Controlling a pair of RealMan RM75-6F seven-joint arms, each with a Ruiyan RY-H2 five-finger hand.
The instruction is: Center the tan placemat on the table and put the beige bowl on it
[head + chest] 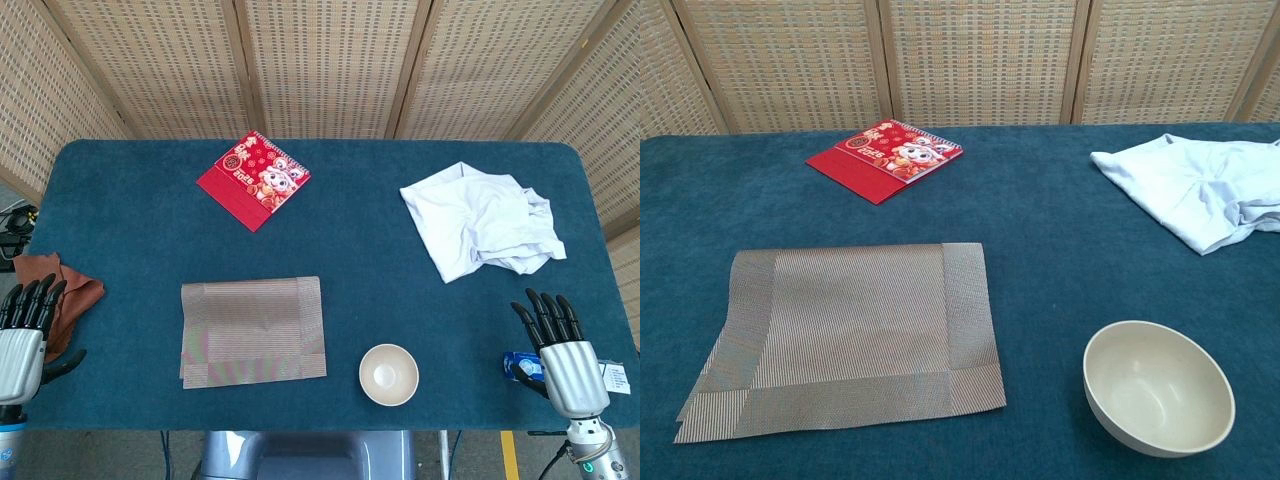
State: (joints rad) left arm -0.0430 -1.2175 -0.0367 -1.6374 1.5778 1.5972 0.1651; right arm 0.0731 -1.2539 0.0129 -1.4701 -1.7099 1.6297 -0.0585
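Note:
The tan placemat (253,331) (847,339) lies flat on the blue table, left of the middle and near the front edge. The beige bowl (388,374) (1158,387) stands upright and empty on the cloth just right of the mat, not touching it. My left hand (24,332) hovers at the front left corner with fingers spread, holding nothing. My right hand (560,349) is at the front right, fingers spread, well right of the bowl. Neither hand shows in the chest view.
A red booklet (253,179) (885,159) lies at the back left of centre. A crumpled white cloth (480,219) (1195,186) lies at the back right. A brown cloth (66,295) sits by my left hand and a small blue packet (520,368) lies under my right hand.

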